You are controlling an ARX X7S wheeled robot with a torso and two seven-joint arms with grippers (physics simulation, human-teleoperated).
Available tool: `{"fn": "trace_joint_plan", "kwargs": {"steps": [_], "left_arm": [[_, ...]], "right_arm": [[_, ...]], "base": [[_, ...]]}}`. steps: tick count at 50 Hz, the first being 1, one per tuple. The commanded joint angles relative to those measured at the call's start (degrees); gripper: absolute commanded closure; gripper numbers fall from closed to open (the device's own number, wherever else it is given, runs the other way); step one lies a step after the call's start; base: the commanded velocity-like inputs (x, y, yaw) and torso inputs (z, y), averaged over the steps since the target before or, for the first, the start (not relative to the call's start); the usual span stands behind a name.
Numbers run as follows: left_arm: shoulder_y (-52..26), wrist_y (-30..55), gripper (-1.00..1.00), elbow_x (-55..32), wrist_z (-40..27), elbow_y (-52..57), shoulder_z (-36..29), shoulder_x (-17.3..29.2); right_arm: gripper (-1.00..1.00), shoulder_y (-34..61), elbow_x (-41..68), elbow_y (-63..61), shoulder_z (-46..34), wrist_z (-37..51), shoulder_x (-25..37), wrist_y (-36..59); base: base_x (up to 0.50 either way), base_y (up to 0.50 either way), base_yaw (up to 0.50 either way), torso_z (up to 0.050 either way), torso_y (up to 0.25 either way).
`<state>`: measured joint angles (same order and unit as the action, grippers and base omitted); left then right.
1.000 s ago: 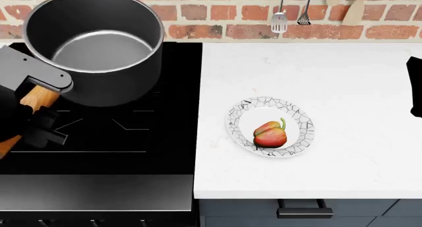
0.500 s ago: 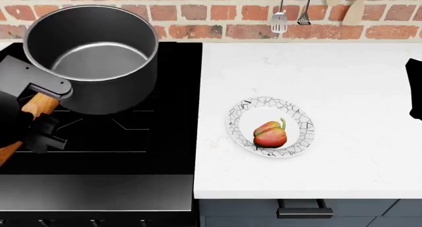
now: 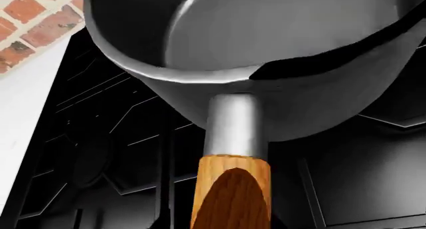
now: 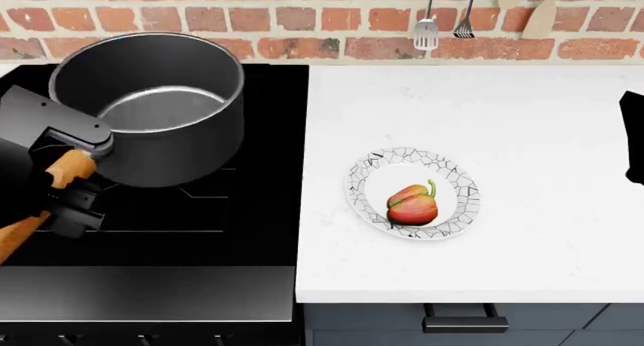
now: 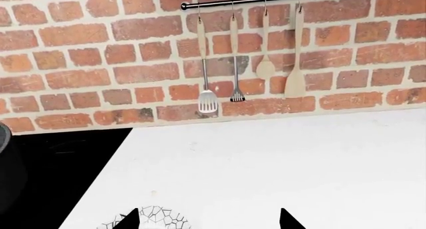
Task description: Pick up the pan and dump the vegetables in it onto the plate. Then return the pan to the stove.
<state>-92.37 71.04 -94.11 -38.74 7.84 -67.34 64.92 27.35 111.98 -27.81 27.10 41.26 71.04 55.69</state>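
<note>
- left wrist view: the pan fills the frame, its grey wall and empty inner floor seen from low along the handle. the orange-brown wooden grip joins a steel neck that meets the pan wall. the dark grates of the stove lie under it. the fingertips only just show at the bottom edge here, so how far they close cannot be read from this view.
- head view: the left gripper is clamped around the wooden handle, fingers closed on it. the pan sits over the rear left of the stove; i cannot tell whether its base touches the grate or hangs just above it. the handle's long axis runs from the pan down toward the near left edge, so the pan lies ahead and to the right of the fingers. the pan is empty. the vegetables, one red-orange pepper, rest on the plate, on the white table well right of the stove. the left arm is plainly the nearer one; lowering and releasing seems to be what is left.
- right wrist view: the right gripper shows two dark fingertips spread apart, holding nothing, above the table, with the plate's patterned rim just beside one tip. utensils hang on the brick wall.
- no brand, label or writing is readable in any view.
</note>
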Motion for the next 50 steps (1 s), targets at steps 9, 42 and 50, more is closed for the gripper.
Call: {"fn": "trace_joint_plan", "kwargs": {"steps": [9,42,50], "left_arm": [[-1.2,0.0,-1.00,2.7,0.6,-0.3,0.7,0.7],[-27.5,11.2,-1.00,-35.0,-20.7,3.2,2.6,2.4],[-34.6,11.2,-1.00,-36.8,-19.8,3.7,8.3,4.1]], "right_arm": [[-1.00,-0.2,0.5,0.0,1.0,0.3,-0.2,0.3],[-1.00,9.6,4.5,0.1,-11.2,0.6,7.3,-6.8],[-1.00,19.9,6.2,-1.4,-22.6,0.0,11.3,-10.7]], "base": [[0.00,0.00,0.00,0.000,0.000],[0.00,0.00,0.00,0.000,0.000],[0.00,0.00,0.00,0.000,0.000]]}}
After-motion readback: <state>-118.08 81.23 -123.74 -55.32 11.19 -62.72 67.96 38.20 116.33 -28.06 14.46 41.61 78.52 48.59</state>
